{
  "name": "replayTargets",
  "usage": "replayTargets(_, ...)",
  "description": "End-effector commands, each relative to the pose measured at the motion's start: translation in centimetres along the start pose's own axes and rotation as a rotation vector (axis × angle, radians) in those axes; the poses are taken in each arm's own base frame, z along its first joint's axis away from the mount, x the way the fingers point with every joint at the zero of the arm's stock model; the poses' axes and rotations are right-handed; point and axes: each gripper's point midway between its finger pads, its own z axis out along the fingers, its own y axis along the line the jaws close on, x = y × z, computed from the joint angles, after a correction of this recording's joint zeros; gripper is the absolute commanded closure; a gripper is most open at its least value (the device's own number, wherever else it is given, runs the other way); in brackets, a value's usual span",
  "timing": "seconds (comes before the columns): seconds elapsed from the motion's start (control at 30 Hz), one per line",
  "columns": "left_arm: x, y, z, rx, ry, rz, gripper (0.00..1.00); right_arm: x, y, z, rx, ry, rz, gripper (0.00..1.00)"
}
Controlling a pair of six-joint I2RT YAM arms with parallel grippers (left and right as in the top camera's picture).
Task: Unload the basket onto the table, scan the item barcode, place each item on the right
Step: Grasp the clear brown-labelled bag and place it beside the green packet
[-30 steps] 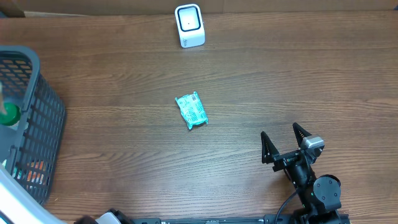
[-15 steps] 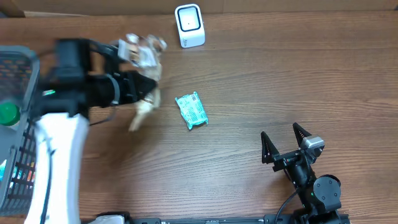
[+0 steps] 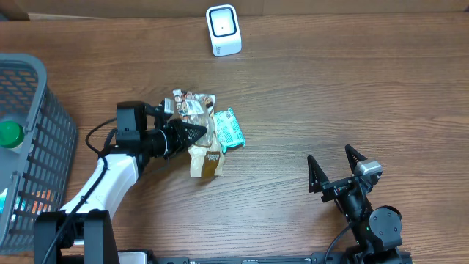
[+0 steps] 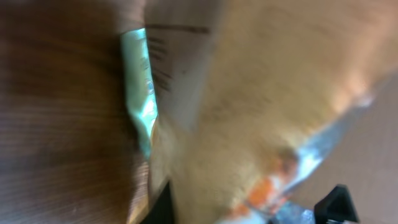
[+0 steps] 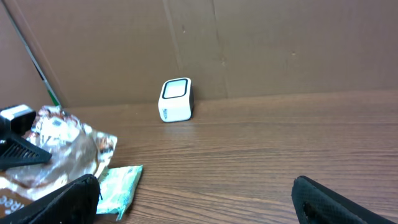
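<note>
Tan and silver crinkled snack bag (image 3: 205, 158) is held up over brown wood-grain table (image 3: 330, 88), mid-left, overlapping left edge of small teal foil packet (image 3: 229, 130). Left pincer (image 3: 196, 133) reaches in from the left, black fingers narrowed to a point over bag's middle; it grips the bag. Left wrist view blurred, filled by bag, teal edge beside it. White cube barcode scanner (image 3: 223, 29) stands at far table edge, well apart from bag. Right pincer (image 3: 329, 153) near front right, fingers spread wide, holding nothing. Grey plastic mesh basket (image 3: 44, 139) at left edge, round green item (image 3: 9, 134) inside.
</note>
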Motion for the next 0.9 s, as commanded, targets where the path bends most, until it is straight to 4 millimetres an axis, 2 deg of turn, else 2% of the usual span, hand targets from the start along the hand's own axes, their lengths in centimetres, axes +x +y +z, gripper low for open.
replayTargets(0.0, -0.1, 1.3, 0.2, -0.055, -0.022, -0.059, 0.60, 0.2, 0.0, 0.0, -0.002, -0.002, -0.005, 0.00)
replayTargets(0.07, 0.0, 1.4, 0.2, -0.059, -0.022, -0.036, 0.32, 0.2, 0.0, 0.0, -0.002, -0.002, -0.005, 0.00)
replayTargets(0.1, -0.1, 1.6, 0.1, -0.072, -0.027, -0.039, 0.24, 0.2, 0.0, 0.0, -0.002, -0.002, -0.005, 0.00)
replayTargets(0.2, -0.5, 2.3, 0.0, -0.109, -0.049, -0.046, 0.15, 0.2, 0.0, 0.0, -0.002, -0.002, -0.005, 0.00)
replayTargets(0.3, -1.1, 2.3, -0.5, -0.152, -0.061, -0.042, 0.14, 0.2, 0.0, 0.0, -0.002, -0.002, -0.005, 0.00)
replayTargets(0.37, -1.5, 3.1, -1.5, -0.266, -0.066, -0.022, 0.13, 0.2, 0.0, 0.0, -0.002, -0.002, -0.005, 0.00)
replayTargets(0.4, -1.7, 3.9, -2.3, -0.353, -0.068, -0.010, 0.12, 0.2, 0.0, 0.0, -0.002, -0.002, -0.005, 0.00)
replayTargets(0.43, -2.1, 5.5, -4.2, -0.523, -0.075, 0.015, 0.08, 0.2, 0.0, 0.0, -0.002, -0.002, -0.005, 0.00)
replayTargets(0.47, -2.3, 6.2, -5.5, -0.620, -0.079, 0.027, 0.06, 0.2, 0.0, 0.0, -0.002, -0.002, -0.005, 0.00)
replayTargets(0.5, -2.7, 7.0, -7.7, -0.758, -0.081, 0.050, 0.04, 0.2, 0.0, 0.0, -0.002, -0.002, -0.005, 0.00)
replayTargets(0.53, -3.1, 7.0, -9.4, -0.847, -0.082, 0.072, 0.03, 0.2, 0.0, 0.0, -0.002, -0.002, -0.005, 0.00)
replayTargets(0.6, -3.7, 6.3, -10.9, -0.902, -0.090, 0.090, 0.02, 0.2, 0.0, 0.0, -0.002, -0.002, -0.005, 0.00)
replayTargets(0.7, -5.3, 3.4, -12.4, -0.901, -0.131, 0.113, 0.00, 0.2, 0.0, 0.0, -0.002, -0.002, -0.005, 0.00)
replayTargets(0.77, -6.7, 0.8, -13.6, -0.880, -0.174, 0.134, 0.00, 0.2, 0.0, 0.0, -0.002, -0.002, -0.005, 0.00)
replayTargets(0.87, -8.8, -4.4, -16.2, -0.842, -0.240, 0.235, 0.00, 0.2, 0.0, 0.0, -0.002, -0.002, -0.005, 0.00)
